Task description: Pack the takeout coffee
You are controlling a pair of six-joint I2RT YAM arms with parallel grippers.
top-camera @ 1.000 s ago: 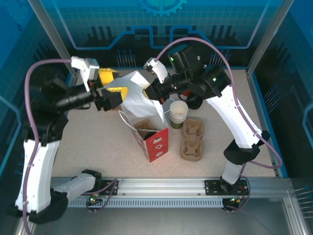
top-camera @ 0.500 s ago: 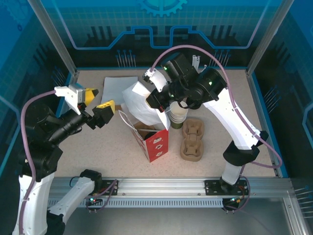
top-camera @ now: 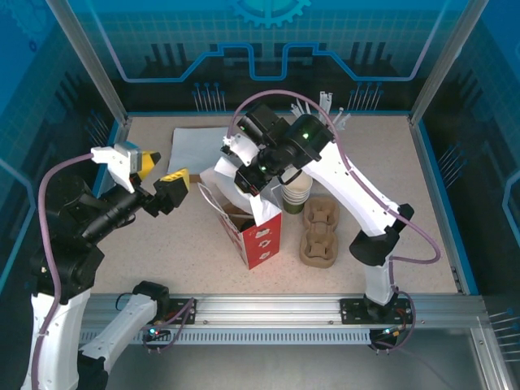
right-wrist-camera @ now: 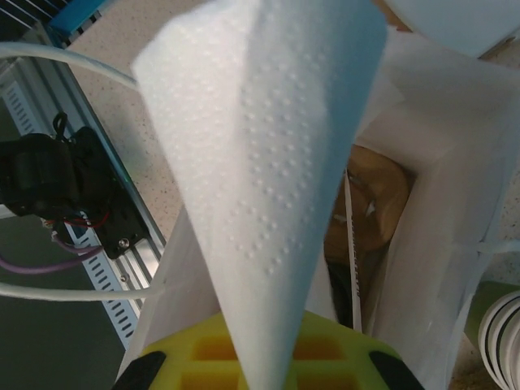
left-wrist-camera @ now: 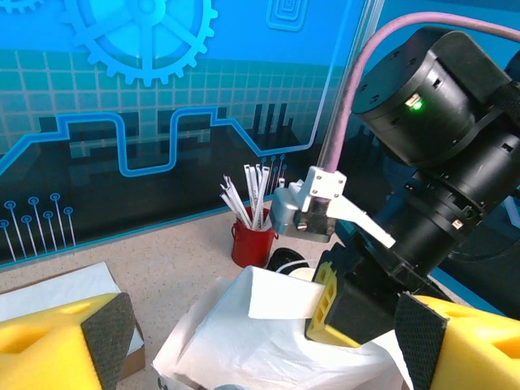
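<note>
1. the left gripper, with yellow fingers, hangs left of the red paper bag, its jaws wide apart and holding nothing.
2. the right gripper is clamped on a white embossed paper napkin above the bag's open mouth.
3. the small cream-and-green takeout coffee cups stand nested just right of the bag; the napkin covers most of the bag's inside.

"Where is the coffee cup sitting?"

" The cream cups with green bottoms, upright just right of the red bag, are nested together."

"Any inside the bag, too?"

"Down its open mouth I see something brown and rounded. Whether it's a cup, I can't tell."
</note>
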